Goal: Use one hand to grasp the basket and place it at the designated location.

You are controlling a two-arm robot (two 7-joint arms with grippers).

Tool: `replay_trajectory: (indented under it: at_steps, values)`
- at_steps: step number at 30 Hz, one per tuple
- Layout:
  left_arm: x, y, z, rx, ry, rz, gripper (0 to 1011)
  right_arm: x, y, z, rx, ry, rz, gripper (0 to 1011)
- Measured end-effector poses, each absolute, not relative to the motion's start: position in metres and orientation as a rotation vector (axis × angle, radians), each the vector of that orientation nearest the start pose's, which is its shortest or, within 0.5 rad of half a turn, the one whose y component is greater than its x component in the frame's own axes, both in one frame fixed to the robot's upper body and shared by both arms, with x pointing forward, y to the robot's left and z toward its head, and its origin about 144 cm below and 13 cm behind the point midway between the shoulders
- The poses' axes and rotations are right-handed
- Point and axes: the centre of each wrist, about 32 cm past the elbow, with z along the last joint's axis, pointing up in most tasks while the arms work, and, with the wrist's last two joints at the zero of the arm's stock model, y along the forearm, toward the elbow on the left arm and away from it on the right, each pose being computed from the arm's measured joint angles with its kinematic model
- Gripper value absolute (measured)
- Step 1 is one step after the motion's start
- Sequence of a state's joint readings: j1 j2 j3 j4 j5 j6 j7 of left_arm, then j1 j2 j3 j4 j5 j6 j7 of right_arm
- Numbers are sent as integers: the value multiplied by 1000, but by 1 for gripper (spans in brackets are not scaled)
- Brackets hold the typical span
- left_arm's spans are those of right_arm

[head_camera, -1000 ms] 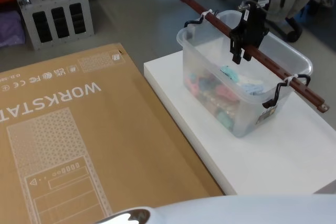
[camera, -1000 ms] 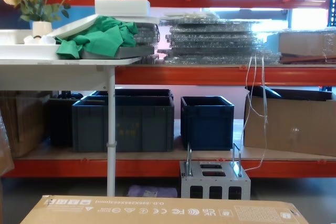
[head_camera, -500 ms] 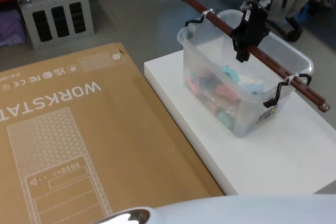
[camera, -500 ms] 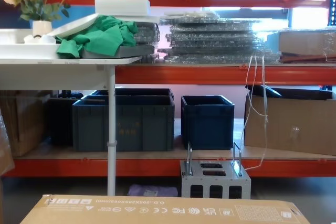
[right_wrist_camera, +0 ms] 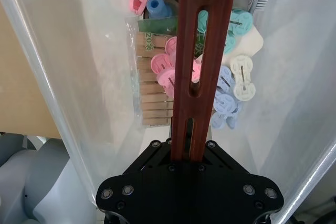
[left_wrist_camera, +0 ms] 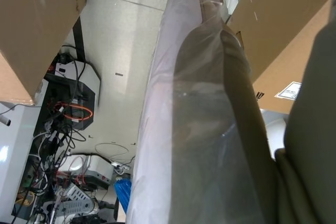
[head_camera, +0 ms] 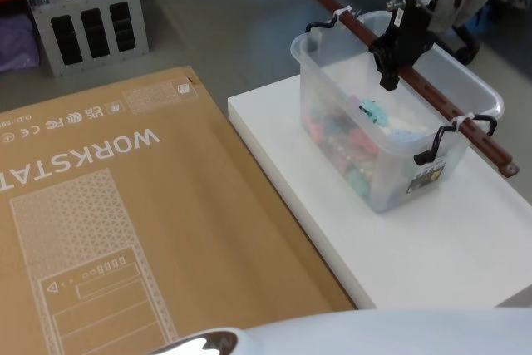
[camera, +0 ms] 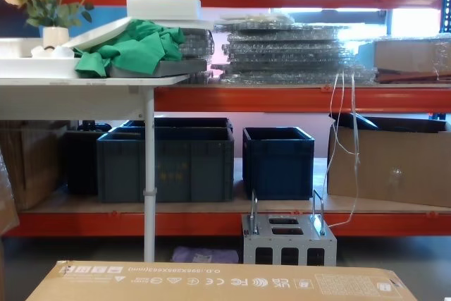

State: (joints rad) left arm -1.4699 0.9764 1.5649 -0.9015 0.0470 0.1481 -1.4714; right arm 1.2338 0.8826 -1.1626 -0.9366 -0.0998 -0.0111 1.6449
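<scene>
Right gripper (head_camera: pixel 388 79) comes down from the upper right with its wrist tilted, fingers clamped mid-span on the brown slotted handle bar (head_camera: pixel 432 100) of the translucent basket (head_camera: pixel 382 174). The basket is over the white board (head_camera: pixel 440 247), beside the cardboard box (head_camera: pixel 108 222). Coloured clothes pegs (right_wrist_camera: pixel 164 72) lie inside.

head: downward | chest: forward, shelves (camera: pixel 282 96) | both share cardboard box (head_camera: pixel 100 205) | right wrist: close over basket (right_wrist_camera: pixel 63 87)
</scene>
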Motion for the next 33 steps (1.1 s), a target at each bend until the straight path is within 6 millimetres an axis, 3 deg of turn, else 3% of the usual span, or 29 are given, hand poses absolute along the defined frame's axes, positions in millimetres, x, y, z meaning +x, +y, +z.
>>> replay_trajectory:
  at_steps: [20, 33]
  values:
    - [616, 497, 1394, 1629, 169, 176, 0, 620, -452, 1424, -1392, -58, 16, 0]
    - [616, 497, 1394, 1629, 169, 176, 0, 619, -443, 1455, -1403, -160, 14, 0]
